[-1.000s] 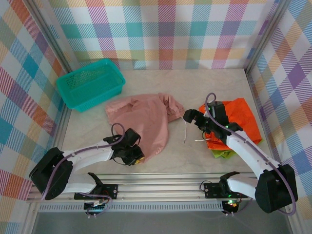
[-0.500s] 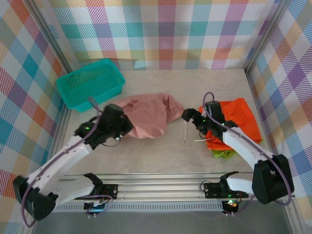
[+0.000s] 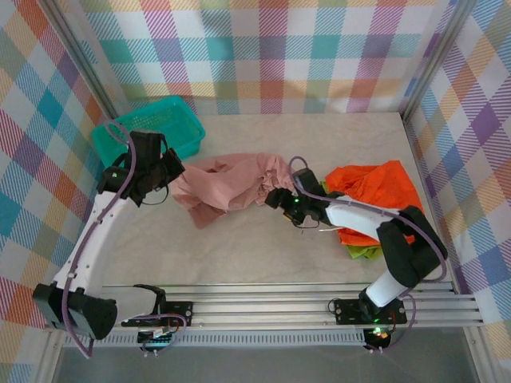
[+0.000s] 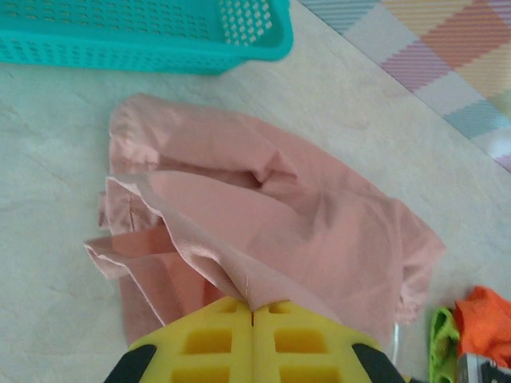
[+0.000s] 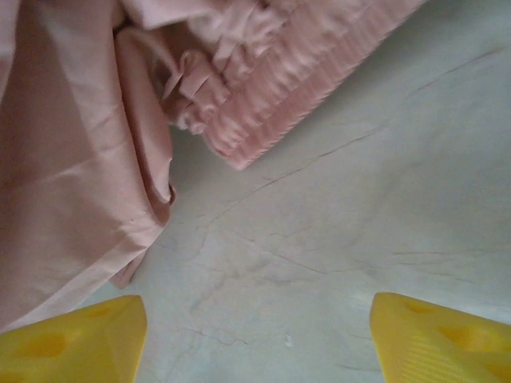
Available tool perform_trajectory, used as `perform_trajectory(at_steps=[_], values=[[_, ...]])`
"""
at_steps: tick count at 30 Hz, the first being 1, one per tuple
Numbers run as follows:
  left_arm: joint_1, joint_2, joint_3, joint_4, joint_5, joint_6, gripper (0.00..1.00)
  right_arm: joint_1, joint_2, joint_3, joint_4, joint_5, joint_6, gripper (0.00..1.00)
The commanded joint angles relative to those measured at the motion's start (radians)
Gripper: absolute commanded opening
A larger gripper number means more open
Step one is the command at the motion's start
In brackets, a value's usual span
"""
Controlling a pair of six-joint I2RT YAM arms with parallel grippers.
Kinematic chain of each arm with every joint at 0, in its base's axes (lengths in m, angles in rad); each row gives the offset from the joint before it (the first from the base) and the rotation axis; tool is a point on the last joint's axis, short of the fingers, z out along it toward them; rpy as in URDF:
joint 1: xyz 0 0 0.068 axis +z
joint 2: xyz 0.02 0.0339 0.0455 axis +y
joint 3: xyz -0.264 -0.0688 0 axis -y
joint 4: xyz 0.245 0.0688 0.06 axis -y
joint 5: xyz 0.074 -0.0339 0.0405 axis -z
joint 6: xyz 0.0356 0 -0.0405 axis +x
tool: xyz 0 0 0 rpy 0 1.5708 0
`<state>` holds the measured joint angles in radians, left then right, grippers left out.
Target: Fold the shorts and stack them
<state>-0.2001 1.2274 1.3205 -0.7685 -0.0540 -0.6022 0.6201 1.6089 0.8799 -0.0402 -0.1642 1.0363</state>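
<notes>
Since a second ago your left arm has swung from the near edge up toward the basket (image 3: 180,120), taking a corner of the pink shorts (image 3: 231,187) with it. Your right arm has reached across from the orange shorts (image 3: 375,185) to the pink pair's gathered end. Now the left hand (image 4: 253,331) is clamped together on a thin fold of pink cloth. That fold rises to it in a ridge, while the rest lies crumpled on the tabletop (image 3: 239,255) between the two arms. The right hand (image 5: 255,339) stands apart with nothing between its fingers, just short of the waistband (image 5: 263,112).

Treat this cloth as light and limp. I judge it will sag, drag and bunch rather than hold a shape, so a single pinch only draws it into a rope. The thin weave may also slip out of a shallow grip. The elastic waistband looks the thickest, firmest part, so take your second hold there, near its end and deep enough to catch both layers. With both ends held you can pull it flat before folding. The orange pair lies over the green shorts (image 3: 363,252) at the right, well apart from the basket
</notes>
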Motion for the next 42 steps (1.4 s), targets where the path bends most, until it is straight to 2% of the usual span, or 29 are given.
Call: perform_trajectory(at_steps=[1, 5, 12, 17, 21, 30, 34, 38, 41, 42], values=[[0.050, 0.030, 0.060, 0.088, -0.034, 0.055, 0.00, 0.033, 0.062, 0.061, 0.066, 0.019, 0.056, 0.71], [0.073, 0.104, 0.161, 0.120, -0.039, 0.106, 0.00, 0.063, 0.143, 0.174, -0.009, 0.076, -0.016, 0.67], [0.099, 0.181, 0.231, 0.169, -0.050, 0.139, 0.00, 0.123, 0.240, 0.392, -0.269, 0.319, -0.340, 0.64], [0.119, 0.260, 0.304, 0.149, -0.024, 0.160, 0.00, 0.153, 0.270, 0.431, -0.331, 0.350, -0.562, 0.63], [0.120, 0.286, 0.315, 0.146, -0.014, 0.153, 0.00, 0.173, 0.329, 0.501, -0.436, 0.434, -0.683, 0.59], [0.122, 0.255, 0.264, 0.152, -0.031, 0.145, 0.00, 0.176, 0.458, 0.615, -0.489, 0.463, -0.766, 0.56], [0.122, 0.230, 0.224, 0.153, -0.030, 0.136, 0.00, 0.176, 0.517, 0.680, -0.539, 0.540, -0.778, 0.54], [0.123, 0.202, 0.181, 0.161, -0.041, 0.134, 0.00, 0.176, 0.561, 0.706, -0.560, 0.557, -0.792, 0.50], [0.123, 0.191, 0.160, 0.162, -0.043, 0.134, 0.00, 0.176, 0.572, 0.702, -0.558, 0.559, -0.792, 0.39], [0.125, 0.188, 0.155, 0.163, -0.043, 0.133, 0.00, 0.176, 0.570, 0.699, -0.556, 0.563, -0.792, 0.32]])
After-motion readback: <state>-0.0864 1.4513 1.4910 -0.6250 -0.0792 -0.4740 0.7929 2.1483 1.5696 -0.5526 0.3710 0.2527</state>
